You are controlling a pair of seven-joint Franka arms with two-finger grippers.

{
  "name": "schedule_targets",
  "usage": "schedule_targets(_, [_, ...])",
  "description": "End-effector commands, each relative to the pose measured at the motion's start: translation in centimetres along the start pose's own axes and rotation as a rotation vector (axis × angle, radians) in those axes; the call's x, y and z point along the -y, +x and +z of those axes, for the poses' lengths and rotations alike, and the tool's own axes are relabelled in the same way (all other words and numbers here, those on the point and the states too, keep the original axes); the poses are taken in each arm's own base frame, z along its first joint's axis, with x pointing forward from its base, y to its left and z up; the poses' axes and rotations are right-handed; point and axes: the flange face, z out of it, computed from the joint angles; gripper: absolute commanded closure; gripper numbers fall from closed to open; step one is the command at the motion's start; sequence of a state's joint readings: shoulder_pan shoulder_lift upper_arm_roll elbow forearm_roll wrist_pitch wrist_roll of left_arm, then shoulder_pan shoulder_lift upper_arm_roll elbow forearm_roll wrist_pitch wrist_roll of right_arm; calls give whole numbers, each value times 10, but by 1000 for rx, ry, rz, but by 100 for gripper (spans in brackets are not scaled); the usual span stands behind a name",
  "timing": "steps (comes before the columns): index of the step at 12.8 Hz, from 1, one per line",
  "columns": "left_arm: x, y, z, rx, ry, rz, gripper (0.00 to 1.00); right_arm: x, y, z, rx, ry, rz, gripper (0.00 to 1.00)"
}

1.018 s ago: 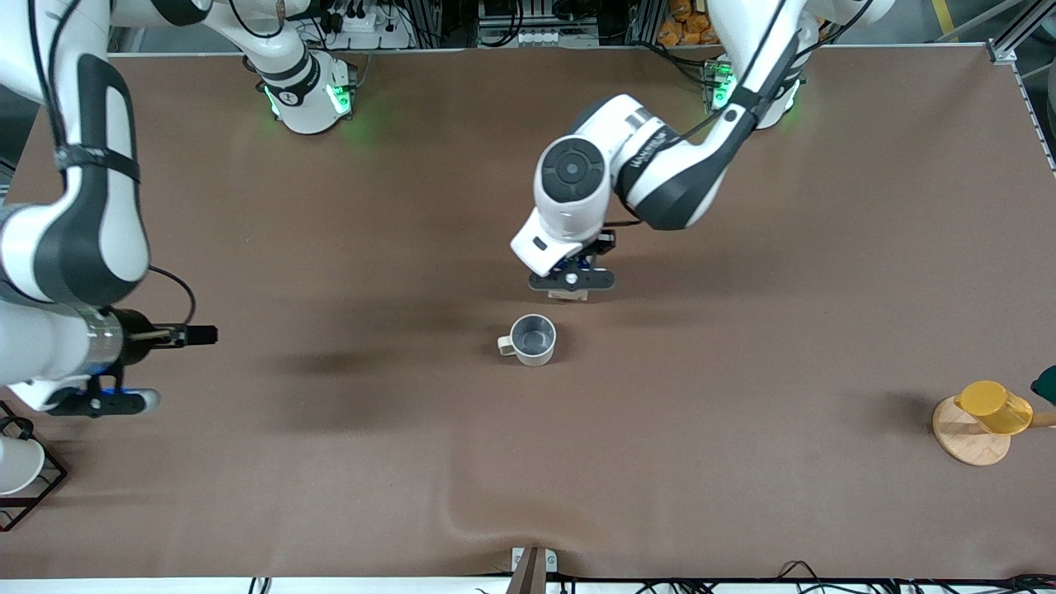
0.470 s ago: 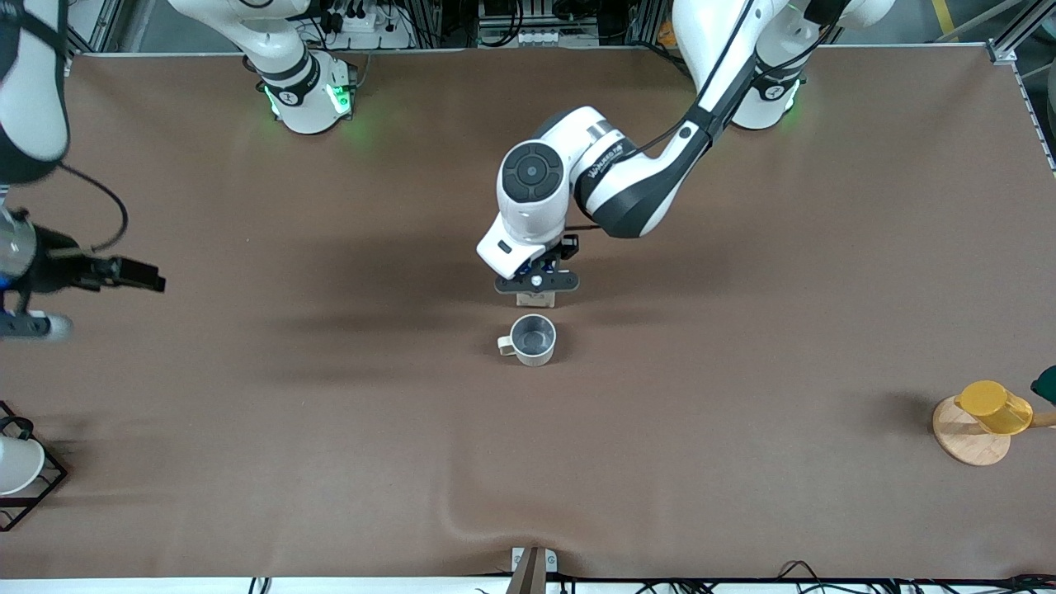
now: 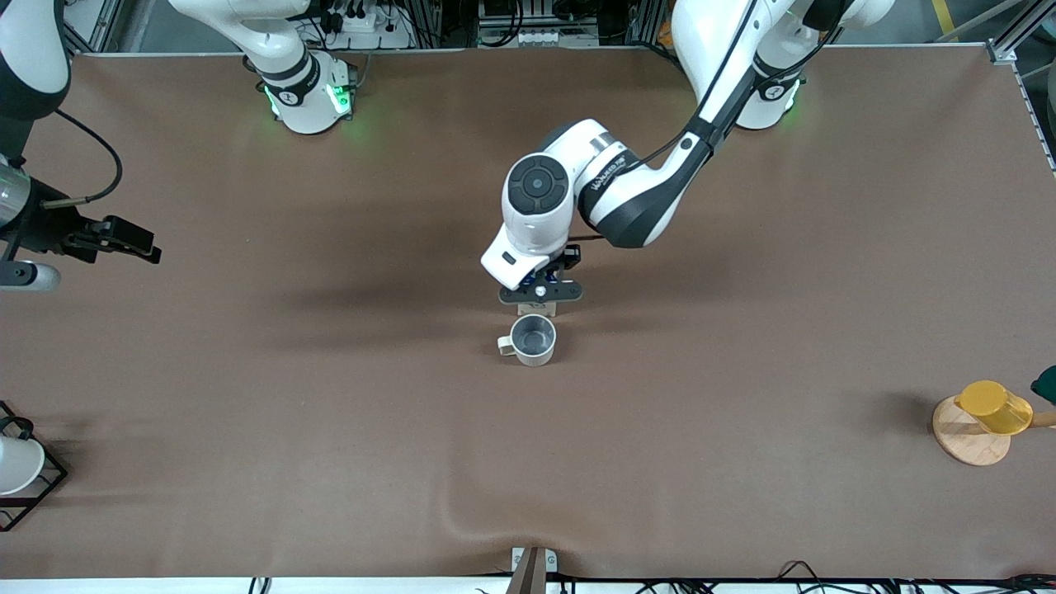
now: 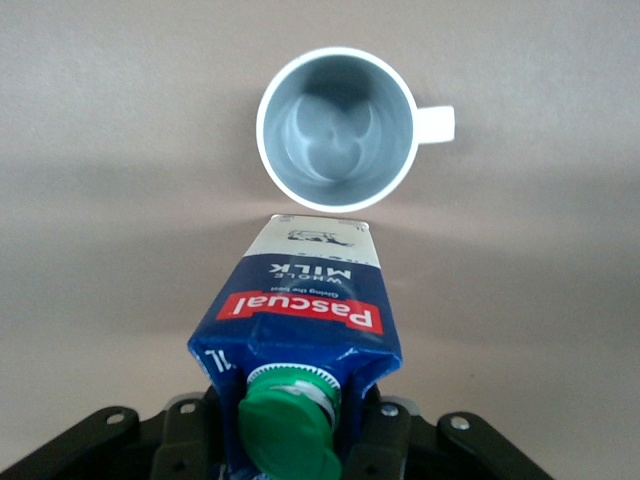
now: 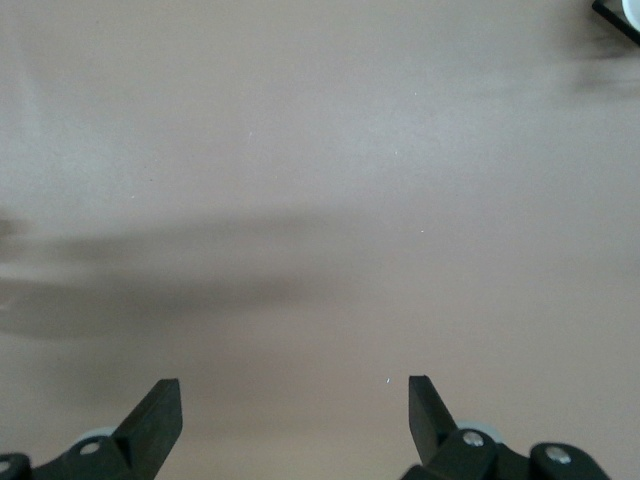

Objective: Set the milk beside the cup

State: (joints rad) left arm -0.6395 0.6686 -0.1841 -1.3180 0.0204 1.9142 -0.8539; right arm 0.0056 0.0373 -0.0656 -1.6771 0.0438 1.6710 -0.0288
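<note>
Cup: the beige cup [image 3: 533, 339] stands mid-bench, handle toward the right arm's end.
Milk: the milk [image 4: 298, 315] is just beside the cup, on the side farther from the front camera; I cannot tell if its base touches the bench [image 3: 742, 330] yet.
Left claw: my left claw [image 3: 539, 292] is clamped on the milk's top, over that spot.
Right claw: my right claw [image 5: 295, 410] waits at the right arm's end of the bench, jaws apart, holding nothing.
Progress: milk carried to the cup; I judge that setting it down, letting go and lifting away remain.
</note>
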Motion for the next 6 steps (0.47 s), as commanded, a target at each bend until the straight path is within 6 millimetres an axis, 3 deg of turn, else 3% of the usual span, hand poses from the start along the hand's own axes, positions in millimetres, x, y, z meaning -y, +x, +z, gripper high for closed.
schedule_targets(1, [-2, 4, -4, -16, -2, -17, 53, 1, -4, -15, -39, 8, 11, 0])
schedule_targets(3, [-1, 5, -1, -15, 0, -19, 47, 4, -2, -27, -60, 7, 7, 0])
schedule_targets(4, [-1, 5, 1, -11, 4, -14, 33, 4, -2, -28, -65, 6, 7, 0])
schedule_targets(5, [-2, 5, 2, -11, 4, -15, 11, 4, -1, -33, -72, 6, 6, 0])
schedule_targets(6, [-1, 5, 1, -14, 6, -10, 0, 3, -1, -33, -72, 6, 9, 0])
